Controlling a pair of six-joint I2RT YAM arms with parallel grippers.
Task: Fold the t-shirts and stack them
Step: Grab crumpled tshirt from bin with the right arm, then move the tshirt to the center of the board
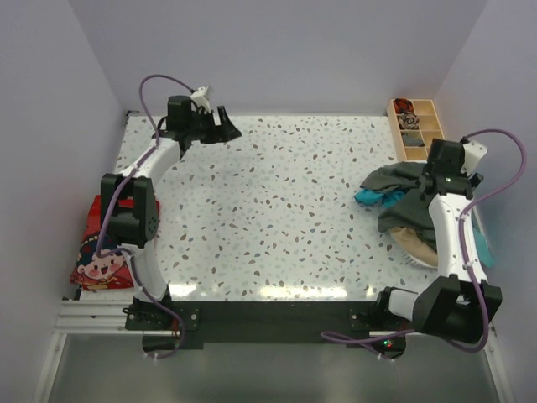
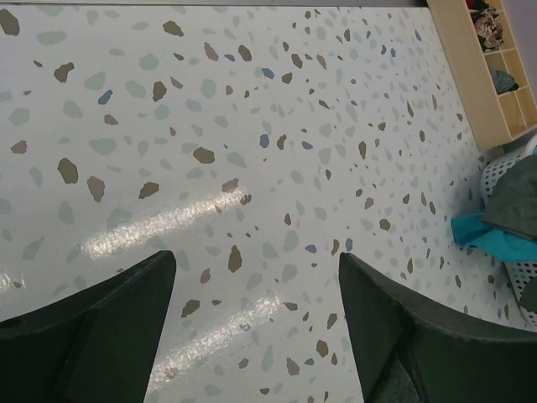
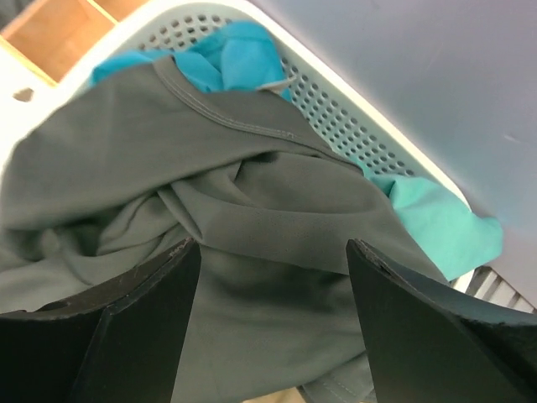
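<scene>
A dark grey-green t-shirt [image 1: 401, 186] lies crumpled on top of the white basket [image 1: 418, 252] at the table's right, with a teal shirt [image 1: 367, 196] and a tan one [image 1: 403, 233] under it. In the right wrist view the grey-green shirt [image 3: 252, 227] fills the space below my open right gripper [image 3: 273, 252], which hovers just above it; teal cloth [image 3: 436, 227] shows beside it. My right gripper [image 1: 438, 172] is over the basket. My left gripper [image 1: 226, 124] is open and empty over the table, left of its middle, as the left wrist view [image 2: 256, 269] shows. A folded red cartoon-print shirt [image 1: 102, 252] lies at the left edge.
A wooden compartment tray [image 1: 414, 126] with small items stands at the back right corner, also seen in the left wrist view [image 2: 495, 67]. The speckled tabletop [image 1: 277, 210] spreads between the arms. Walls close in on three sides.
</scene>
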